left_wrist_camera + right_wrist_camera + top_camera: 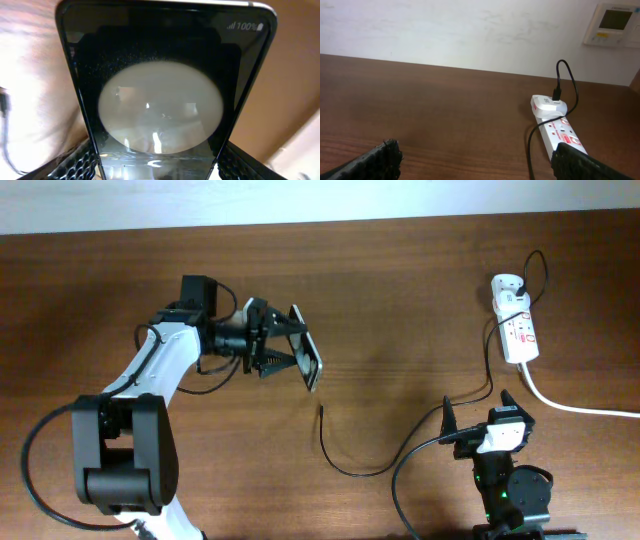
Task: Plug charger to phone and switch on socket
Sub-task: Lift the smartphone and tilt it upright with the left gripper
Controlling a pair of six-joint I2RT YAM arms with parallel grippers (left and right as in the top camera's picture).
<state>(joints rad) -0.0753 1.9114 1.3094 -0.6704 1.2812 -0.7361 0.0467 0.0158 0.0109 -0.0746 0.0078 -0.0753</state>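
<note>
My left gripper (pixel 278 348) is shut on the phone (pixel 308 360), holding it on edge above the table at centre left. In the left wrist view the phone (pixel 160 100) fills the frame between the two fingers (pixel 160 167). The charger (pixel 372 471) is a thin black cable lying on the table; its plug tip (pixel 320 409) rests just below the phone. The cable runs right and up to the white adapter (pixel 503 285) in the socket (pixel 520 332). My right gripper (pixel 478 411) is open and empty, with the socket (pixel 559 131) ahead of it to the right.
A thick white cord (pixel 575 407) runs from the socket to the right edge. The cable passes beside my right gripper's left finger (pixel 447 418). A wall control panel (pixel 612 24) hangs behind the table. The table's far edge meets a white wall.
</note>
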